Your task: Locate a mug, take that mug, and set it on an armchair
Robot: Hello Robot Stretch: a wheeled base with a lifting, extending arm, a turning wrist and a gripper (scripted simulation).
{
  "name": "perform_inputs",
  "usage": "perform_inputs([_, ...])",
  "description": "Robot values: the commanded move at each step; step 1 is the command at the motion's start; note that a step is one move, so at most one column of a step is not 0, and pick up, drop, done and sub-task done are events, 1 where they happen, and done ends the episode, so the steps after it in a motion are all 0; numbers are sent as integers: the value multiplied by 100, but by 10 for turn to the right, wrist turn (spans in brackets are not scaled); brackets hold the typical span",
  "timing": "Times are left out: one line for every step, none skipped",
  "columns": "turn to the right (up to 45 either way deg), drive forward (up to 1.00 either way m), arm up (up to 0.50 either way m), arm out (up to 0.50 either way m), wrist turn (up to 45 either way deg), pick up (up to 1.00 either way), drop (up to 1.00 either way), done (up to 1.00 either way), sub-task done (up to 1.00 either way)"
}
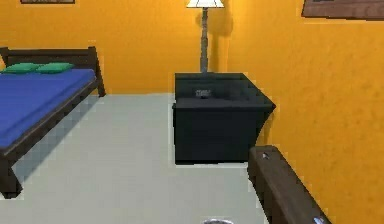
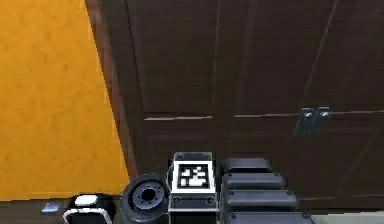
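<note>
Orange walls [image 1: 130, 40] back a bed [image 1: 30, 105] with a blue cover and two green pillows [image 1: 38, 68] at far left, above a pale grey floor [image 1: 120, 160]. At right stands a black armchair [image 1: 220, 125]. In the arm side view, dark brown wardrobe doors [image 2: 250, 70] rise behind a white square [image 2: 194, 176] with black marks.

- A dark square arm bar [image 2: 258, 190], built of stacked, ribbed segments with rounded corners.
- A small white square tag [image 2: 195, 177] with black block marks, set in a dark frame.
- A dark round end effector [image 2: 148, 198], ringed like a wheel.
- A small dark block with a white rim [image 2: 88, 207].
- A grey ring-shaped part [image 1: 215, 220] at the forward view's bottom edge.
</note>
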Motion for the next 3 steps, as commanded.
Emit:
perform_inputs([-330,0,0,0,0,0,0,0,0])
perform_inputs([0,100,0,0,0,0,0,0,0])
perform_inputs([-60,0,0,0,0,0,0,0,0])
